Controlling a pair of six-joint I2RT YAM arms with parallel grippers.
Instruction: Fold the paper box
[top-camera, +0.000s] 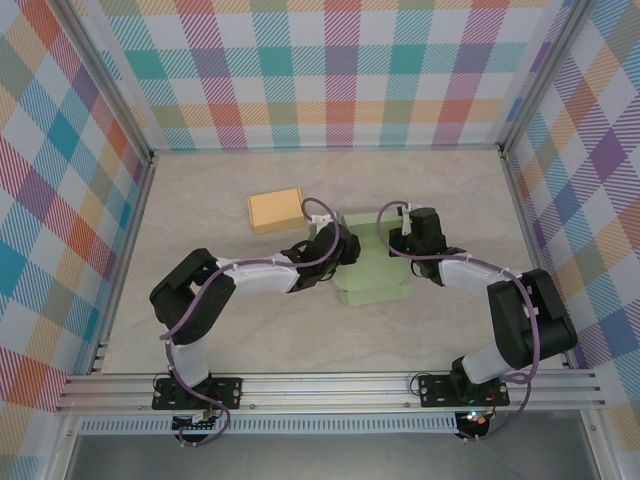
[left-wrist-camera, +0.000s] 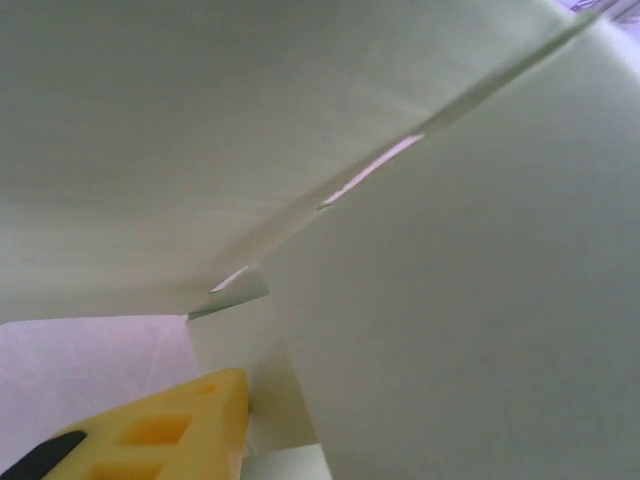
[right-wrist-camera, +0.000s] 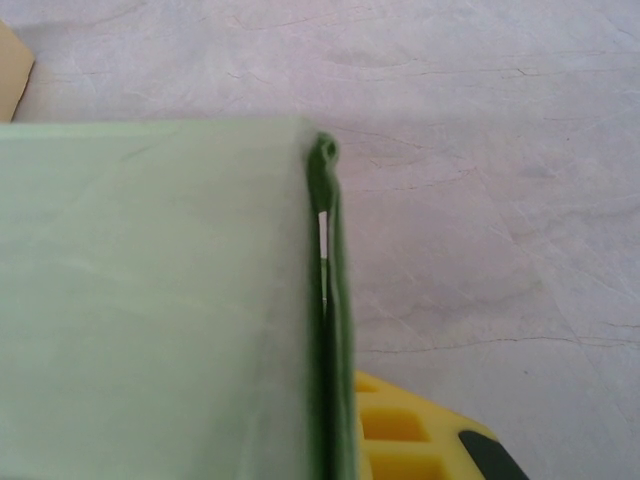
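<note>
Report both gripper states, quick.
Left gripper: at the box; partly open.
Right gripper: closed on the box wall.

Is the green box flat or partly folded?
Partly folded: green box has a doubled-over wall edge at the right wrist, angled creased panels at the left.

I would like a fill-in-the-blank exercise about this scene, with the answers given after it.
In the top view, the tan cardboard box lies to the ___ of the pale green paper box. The right gripper is ___ on the green box's edge. Its visible finger is ___ in colour.
Answers: left; shut; yellow.
</note>
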